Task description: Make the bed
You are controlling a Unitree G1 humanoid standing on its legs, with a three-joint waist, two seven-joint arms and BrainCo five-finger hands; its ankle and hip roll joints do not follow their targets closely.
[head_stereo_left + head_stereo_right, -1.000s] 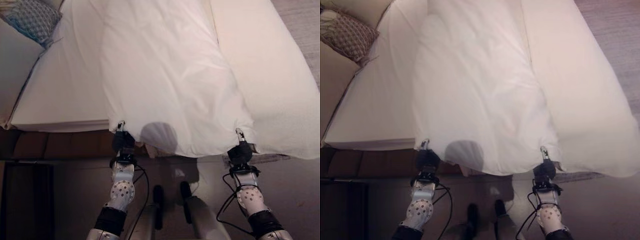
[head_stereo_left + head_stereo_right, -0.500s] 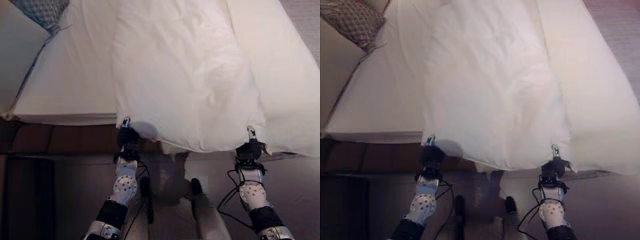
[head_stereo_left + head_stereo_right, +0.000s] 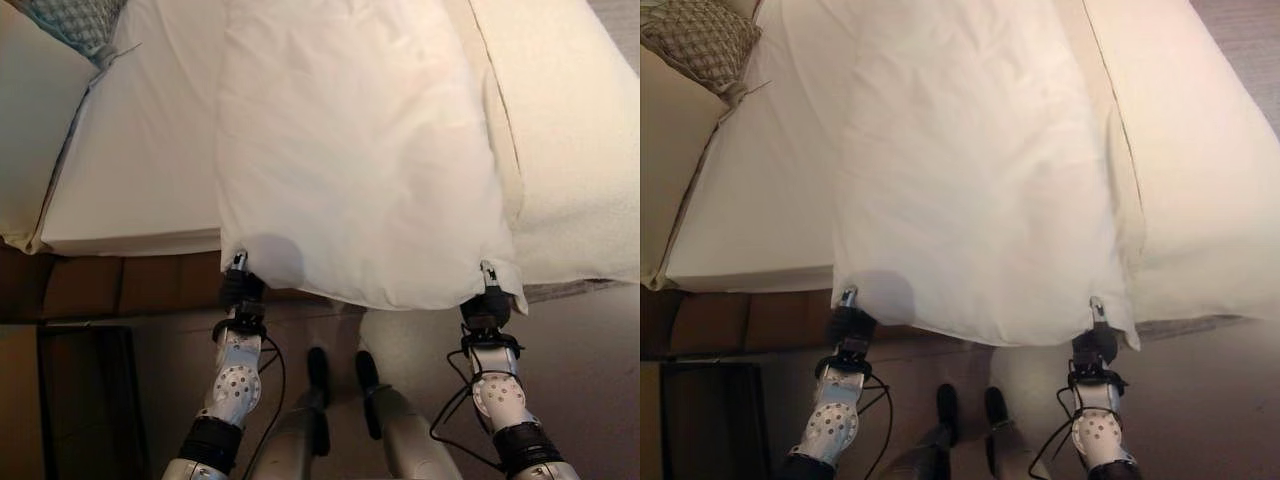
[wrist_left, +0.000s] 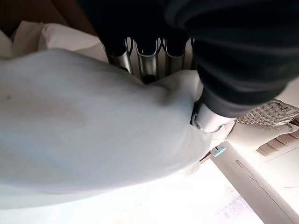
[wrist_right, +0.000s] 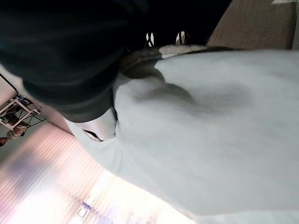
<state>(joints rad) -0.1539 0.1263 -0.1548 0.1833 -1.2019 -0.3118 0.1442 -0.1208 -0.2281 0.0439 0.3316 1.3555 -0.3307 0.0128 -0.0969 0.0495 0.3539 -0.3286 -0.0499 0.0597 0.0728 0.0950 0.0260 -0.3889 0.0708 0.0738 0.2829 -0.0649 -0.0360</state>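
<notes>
Left hand (image 3: 241,287): the near left corner of the white duvet (image 3: 360,160) is pinched between thumb and curled fingers (image 4: 148,63). In the left wrist view the cloth is seen bunched right up against them, so a proper grip is had there.

Right hand (image 3: 487,306): the near right corner of the same duvet is gripped. In the right wrist view the thumb (image 5: 100,128) is seen pressed into the fabric, with the cloth wrapped over the rest of the hand.

Hand placement: both hands are held just past the foot edge of the bed (image 3: 130,170), well apart from each other, one at each near corner of the duvet.

Duvet: it is stretched between the two hands and laid lengthwise up the middle of the bed. Its near edge is hung a little over the foot edge. The surface is mostly smooth, with a few soft creases.

Bare sheet: a strip of white bed sheet is left uncovered along the left side of the bed, beside the duvet.

Second cover (image 3: 570,130): a cream layer is spread along the right side of the bed, partly under the duvet's right edge.

Cushion (image 3: 695,40): a patterned one is sat at the far left corner of the bed.

Bed base (image 3: 110,285): a brown panel is seen under the mattress at the foot edge.
</notes>
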